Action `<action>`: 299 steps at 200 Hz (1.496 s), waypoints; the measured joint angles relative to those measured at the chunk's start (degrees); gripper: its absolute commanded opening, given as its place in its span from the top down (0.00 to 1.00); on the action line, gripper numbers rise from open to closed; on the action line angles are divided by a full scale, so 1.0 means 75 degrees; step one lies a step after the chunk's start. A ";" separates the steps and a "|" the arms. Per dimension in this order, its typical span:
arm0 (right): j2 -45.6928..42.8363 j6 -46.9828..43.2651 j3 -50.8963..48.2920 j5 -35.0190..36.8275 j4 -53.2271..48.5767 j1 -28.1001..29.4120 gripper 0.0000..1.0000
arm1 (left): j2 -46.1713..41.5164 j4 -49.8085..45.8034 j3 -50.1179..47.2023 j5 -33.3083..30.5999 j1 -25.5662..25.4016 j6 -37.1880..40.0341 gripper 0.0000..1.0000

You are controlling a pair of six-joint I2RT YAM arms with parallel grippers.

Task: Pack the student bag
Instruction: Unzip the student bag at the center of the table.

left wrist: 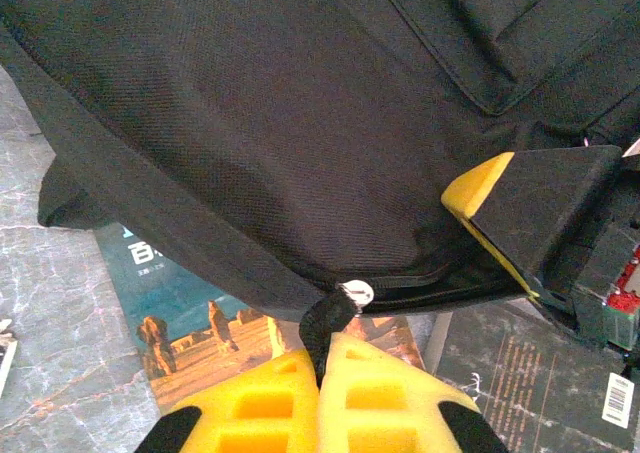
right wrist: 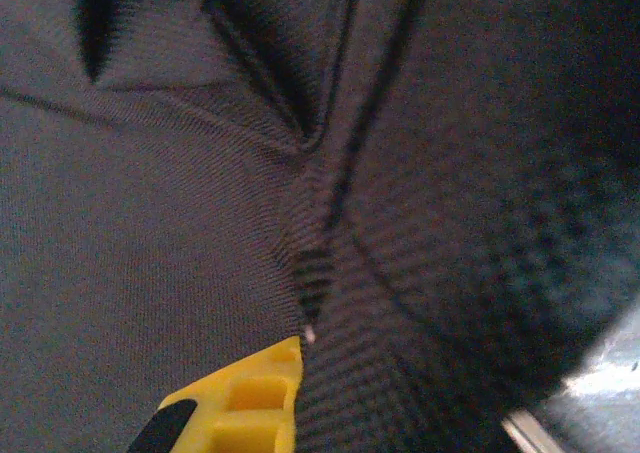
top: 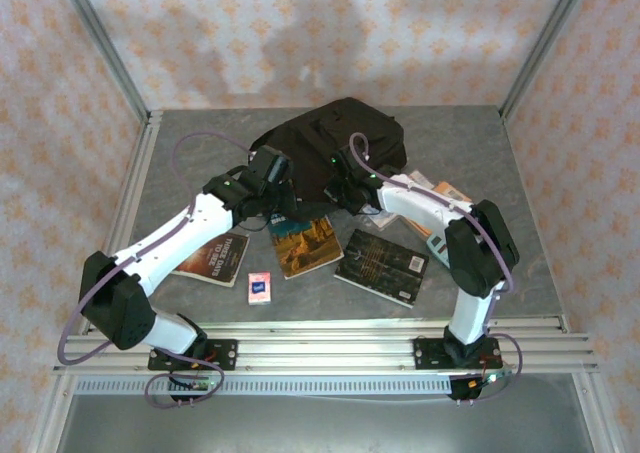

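The student bag (top: 340, 133), black and slumped, lies at the back middle of the table. My left gripper (top: 280, 178) is at its front left edge. In the left wrist view its yellow fingers (left wrist: 270, 398) are shut on the black zipper pull (left wrist: 328, 318) hanging from the bag's (left wrist: 260, 123) lower edge, which is lifted off the table. My right gripper (top: 338, 178) is at the bag's front right. In the right wrist view one yellow finger (right wrist: 245, 398) shows, pressed shut against a fold of bag fabric (right wrist: 180, 223) that hides the other finger.
Books lie in front of the bag: a desert-cover one (top: 305, 243) partly under the bag edge, a dark one (top: 382, 264), a brown one (top: 212, 258), more (top: 440, 191) at the right. A small red box (top: 260, 288) sits near the front rail (top: 330, 338).
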 measured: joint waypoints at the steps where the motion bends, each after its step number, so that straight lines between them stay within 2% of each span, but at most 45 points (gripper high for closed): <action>1: 0.0000 -0.0023 0.0000 -0.0003 0.0003 0.0000 1.00 | -0.0003 -0.0003 0.0000 0.0003 0.0003 0.0006 1.00; 53: -0.0286 -0.1886 -0.0003 -0.0495 0.0047 -0.0003 1.00 | -0.0192 -0.0114 0.0000 -0.0029 0.0437 0.0239 1.00; 98: -0.0697 -0.2853 -0.0160 -0.0510 -0.0335 -0.0058 1.00 | -0.0420 -0.0256 -0.0073 -0.0009 0.0714 0.0326 1.00; 165: -0.1008 -0.3940 -0.0408 -0.0548 -0.0924 -0.0443 1.00 | -0.1049 -0.0300 -0.0784 0.0017 0.0731 0.0373 1.00; 214: -0.0988 -0.5164 0.0070 -0.0388 -0.1649 -0.0542 1.00 | -0.1539 -0.0291 -0.1224 0.0076 0.0731 0.0373 1.00; 221: -0.0956 -0.5246 0.0149 -0.0376 -0.1714 -0.0580 0.93 | -0.1568 -0.0265 -0.1262 0.0093 0.0723 0.0373 1.00; 241: -0.0810 -0.5324 0.0323 -0.0227 -0.1886 -0.0685 0.61 | -0.1562 -0.0236 -0.1271 0.0096 0.0595 0.0373 1.00; 251: -0.0766 -0.5383 0.0347 -0.0020 -0.1990 -0.0755 0.54 | -0.1539 -0.0239 -0.1271 0.0006 0.0440 0.0370 1.00; 272: -0.0740 -0.5001 0.0364 0.0560 -0.2302 -0.0906 0.52 | -0.1428 -0.0224 -0.1271 -0.0020 0.0184 0.0338 1.00; 299: -0.0784 -0.3856 0.0615 0.1343 -0.2871 -0.0953 0.53 | -0.1306 -0.0192 -0.1259 -0.0012 0.0020 0.0277 1.00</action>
